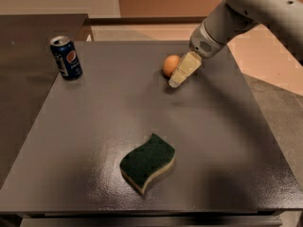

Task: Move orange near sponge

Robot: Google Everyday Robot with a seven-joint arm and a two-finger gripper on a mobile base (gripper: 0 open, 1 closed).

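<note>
The orange (170,65) is a small round fruit resting on the dark grey table (94,122), far of centre. My gripper (177,81) comes down from the upper right on a pale grey arm; its cream fingers (184,69) lie right beside the orange on its right, partly covering it. The sponge (147,163), wavy with a dark green top and pale yellow base, lies flat near the table's front edge, well apart from the orange and the gripper.
A blue soda can (66,57) stands upright at the far left of the table. The table's right edge drops to a lower grey floor. A darker counter (28,37) adjoins the table on the left.
</note>
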